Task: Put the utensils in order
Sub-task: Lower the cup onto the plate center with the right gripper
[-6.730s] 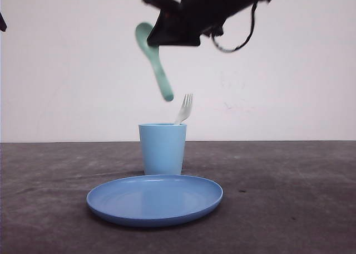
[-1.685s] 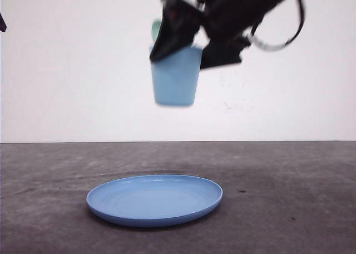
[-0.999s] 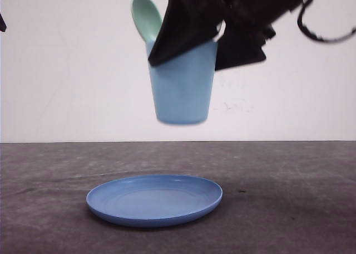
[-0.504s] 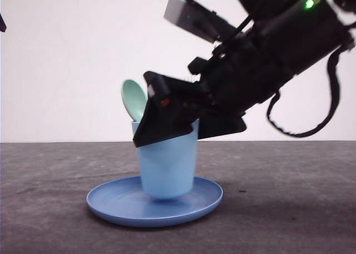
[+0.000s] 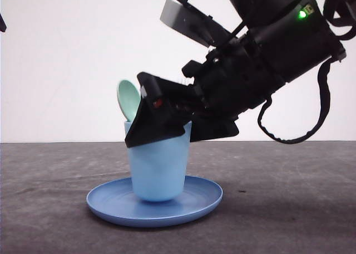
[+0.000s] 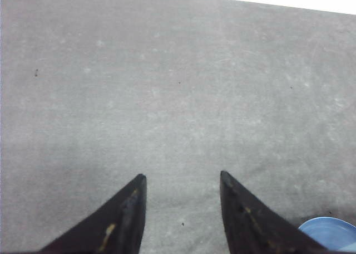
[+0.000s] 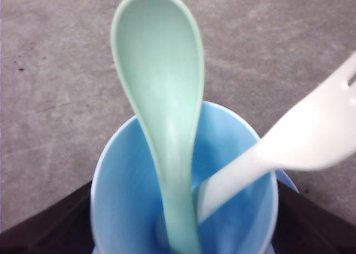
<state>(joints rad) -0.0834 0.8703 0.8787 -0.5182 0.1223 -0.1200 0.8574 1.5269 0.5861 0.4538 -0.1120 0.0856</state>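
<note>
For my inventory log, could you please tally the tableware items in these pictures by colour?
Blue: 2, the cup and the plate under it.
Mint green: 1, the spoon standing in the cup.
White: 1, the fork standing in the cup.
Total: 4.

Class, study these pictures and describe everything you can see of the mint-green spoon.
The mint-green spoon looks like smooth, matte plastic, with an oval bowl and a thick handle. It stands handle-down inside the light blue cup, bowl poking above the rim and leaning against it. Beside it in the cup sits the white fork. The right gripper grips the cup, which is on the blue plate.
</note>
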